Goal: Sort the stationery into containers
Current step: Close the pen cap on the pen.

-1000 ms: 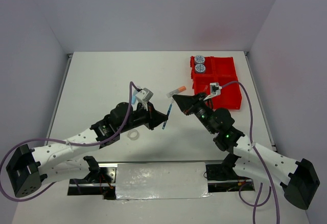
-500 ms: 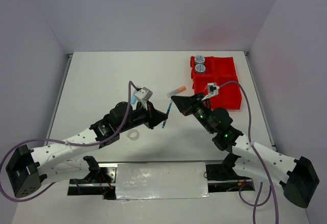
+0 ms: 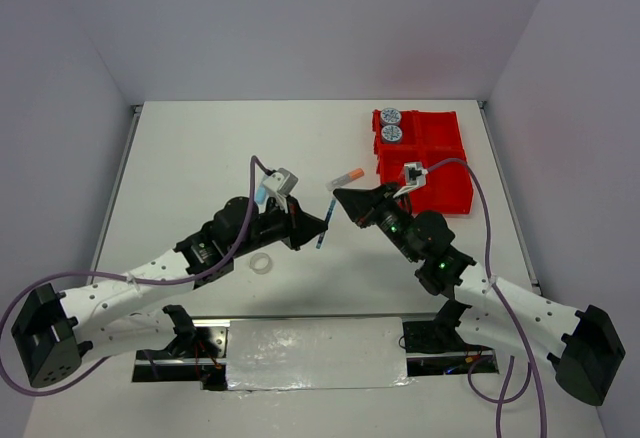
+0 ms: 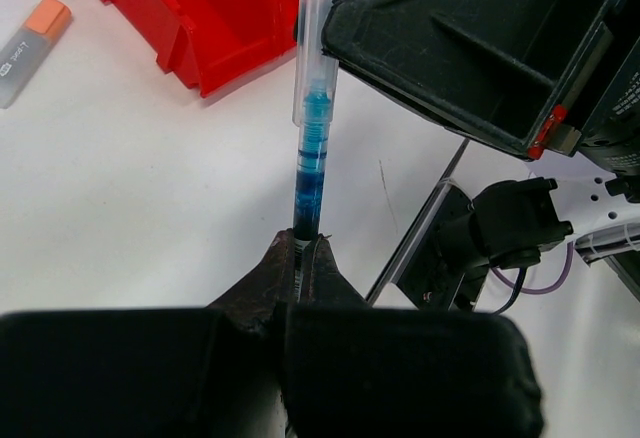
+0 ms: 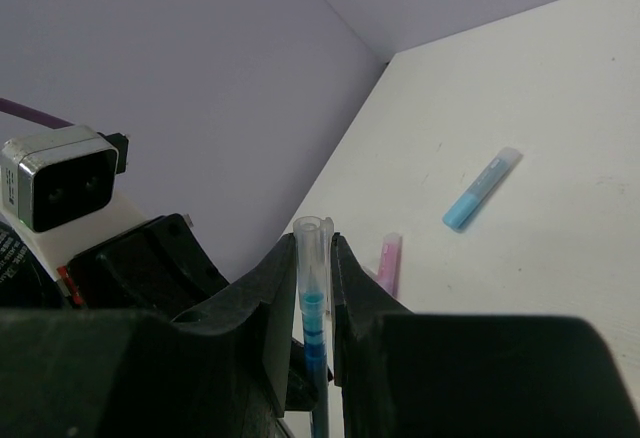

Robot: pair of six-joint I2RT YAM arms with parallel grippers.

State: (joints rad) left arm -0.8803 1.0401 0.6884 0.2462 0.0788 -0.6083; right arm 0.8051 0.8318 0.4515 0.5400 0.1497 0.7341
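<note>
1. Compared with a second ago, the right gripper (image 3: 336, 196) has crept a little to the left, toward the left gripper (image 3: 322, 230). The left arm has eased back slightly with it. The slim blue pen with a clear plastic cap (image 4: 310, 158) has barely shifted and is still bridged between the two.
2. The left jaws are clenched tight near the pen's middle, and the barrel sticks straight out from between the fingertips in the left wrist view.
3. The right jaws stand only narrowly apart, one finger pressed to each side of the clear cap, so they grasp the pen's capped end.
4. The pen is therefore held by both grippers at once, over the middle of the white table (image 3: 200, 148). It is left of the bright red four-compartment plastic tray (image 3: 440, 183) and not in it.
5. Two round blue-patterned tape rolls (image 3: 391, 125) lie in the tray's far left compartment.
6. An orange-capped short stick (image 3: 348, 175) lies on the table just beyond the right gripper, between it and the tray.
7. A clear tape ring (image 3: 262, 264) lies beside the left arm.
8. The right wrist view shows a short blue stick (image 5: 481, 189) and a pink stick (image 5: 388, 263) lying on the table beyond the fingers. From above the left arm hides the pink one.
</note>
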